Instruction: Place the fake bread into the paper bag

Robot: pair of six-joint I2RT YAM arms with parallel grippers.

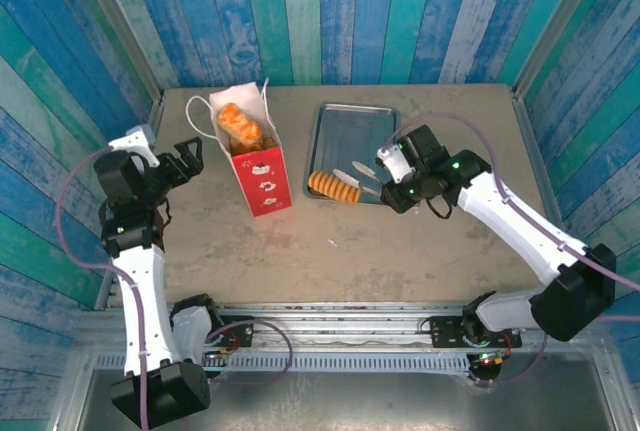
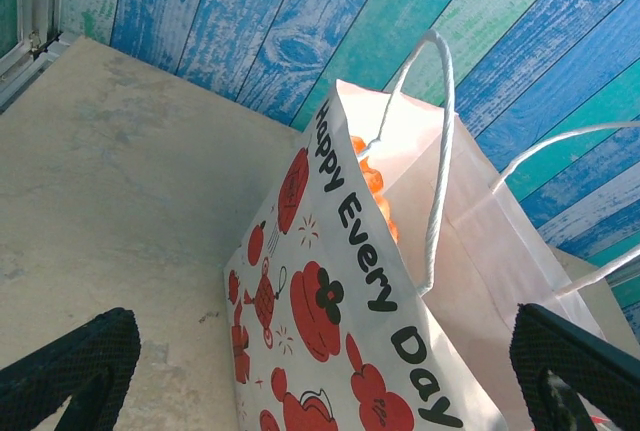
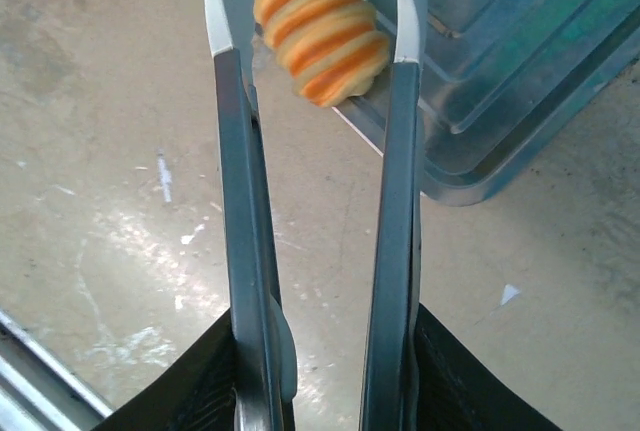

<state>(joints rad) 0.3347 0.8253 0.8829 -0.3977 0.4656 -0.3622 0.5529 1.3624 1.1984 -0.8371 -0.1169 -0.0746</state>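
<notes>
Tongs (image 3: pixel 392 201) clamped in right gripper (image 1: pixel 402 183), black fingers (image 3: pixel 200 396) pressed on the outside of both metal arms. Tong arms are apart, white tips either side of the near end of one ridged loaf (image 3: pixel 320 26); right tip looks to touch it, can't tell if the left does. Loaf is orange-striped, lying along the near rim of the grey tray (image 1: pixel 345 121) on the table (image 1: pixel 400 261). Left gripper (image 1: pixel 190 159) is just left of the paper bag (image 1: pixel 262 176), fingers (image 2: pixel 80 361) wide apart, holding nothing, clear of the bag. Bag is upright just left of the tray, mouth open, cord handles up, "Happy Every Day" printed on its side. Golden-brown pastries (image 1: pixel 240 126) already inside. Blue-green plank wall (image 1: pixel 350 11) behind.
</notes>
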